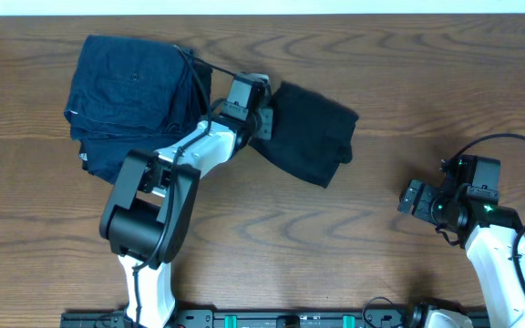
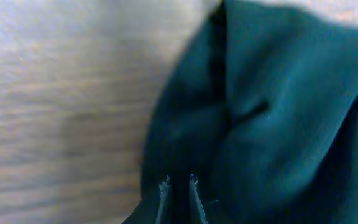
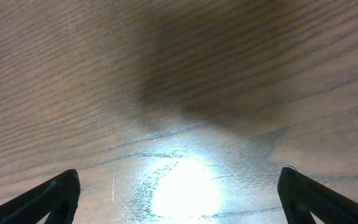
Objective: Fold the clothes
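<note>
The black T-shirt lies bunched into a small folded shape on the wooden table, right of centre at the back. My left gripper is at the shirt's left edge. In the left wrist view its fingertips are nearly together with the dark cloth below them. My right gripper is open and empty low over bare wood at the right, well clear of the shirt. Its two fingers sit far apart in the right wrist view. No logo shows.
A dark blue folded stack lies at the back left, just left of my left arm. Bare wooden table fills the front and the right. A bright glare spot lies on the wood under the right gripper.
</note>
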Motion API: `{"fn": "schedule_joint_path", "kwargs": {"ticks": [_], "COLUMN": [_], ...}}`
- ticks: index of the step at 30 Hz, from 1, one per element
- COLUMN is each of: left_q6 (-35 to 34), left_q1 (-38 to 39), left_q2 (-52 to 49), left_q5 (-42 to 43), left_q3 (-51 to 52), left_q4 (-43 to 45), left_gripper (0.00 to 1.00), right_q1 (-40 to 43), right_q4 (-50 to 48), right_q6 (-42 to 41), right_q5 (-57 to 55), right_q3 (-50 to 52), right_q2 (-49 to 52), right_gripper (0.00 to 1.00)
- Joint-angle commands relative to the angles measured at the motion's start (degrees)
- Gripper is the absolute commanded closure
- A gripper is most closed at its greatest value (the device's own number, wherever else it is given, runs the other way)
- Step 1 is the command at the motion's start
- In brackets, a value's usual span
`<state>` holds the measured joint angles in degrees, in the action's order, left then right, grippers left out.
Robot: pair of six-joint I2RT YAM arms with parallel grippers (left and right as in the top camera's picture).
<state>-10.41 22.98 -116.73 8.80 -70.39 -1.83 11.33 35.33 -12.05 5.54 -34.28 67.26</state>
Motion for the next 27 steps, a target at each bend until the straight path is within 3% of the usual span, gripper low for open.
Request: {"fn": "schedule_joint_path", "kwargs": {"ticks": [1, 9, 15, 19, 21, 27], "left_q6": [0.3, 0.3, 0.3, 0.3, -0.2, -3.4], "left_q1": [0.0, 0.1, -0.2, -1.2, -2.0, -2.2], "left_q2": [-0.2, -0.2, 1.4, 6.4, 10.4, 21.8], "left_q5": [3.5, 4.7, 4.7, 4.6, 4.6, 4.7], "left_q3": [0.1, 0.1, -0.1, -0.8, -0.8, -0.8], "left_q4": [-2.5, -20.3, -21.9, -21.9, -21.9, -22.2], "left_gripper": [0.86, 0.87, 0.83, 0.51, 0.4, 0.25], "right_q1": [0.4, 0.4, 0.4, 0.4, 0.4, 0.4], "right_q4": [0.0, 0.0, 0.0, 0.0, 0.0, 0.0], "right_q6": [-0.1, -0.1, -0.1, -0.1, -0.1, -0.1], "right_q5": [-0.2, -0.2, -0.2, -0.2, -0.2, -0.2], "right_q3": [0.2, 0.2, 0.2, 0.2, 0.2, 0.2], "right_q2": [0.2, 0.2, 0.2, 0.2, 0.2, 0.2], "right_gripper": [0.01, 0.01, 0.01, 0.01, 0.01, 0.01]}}
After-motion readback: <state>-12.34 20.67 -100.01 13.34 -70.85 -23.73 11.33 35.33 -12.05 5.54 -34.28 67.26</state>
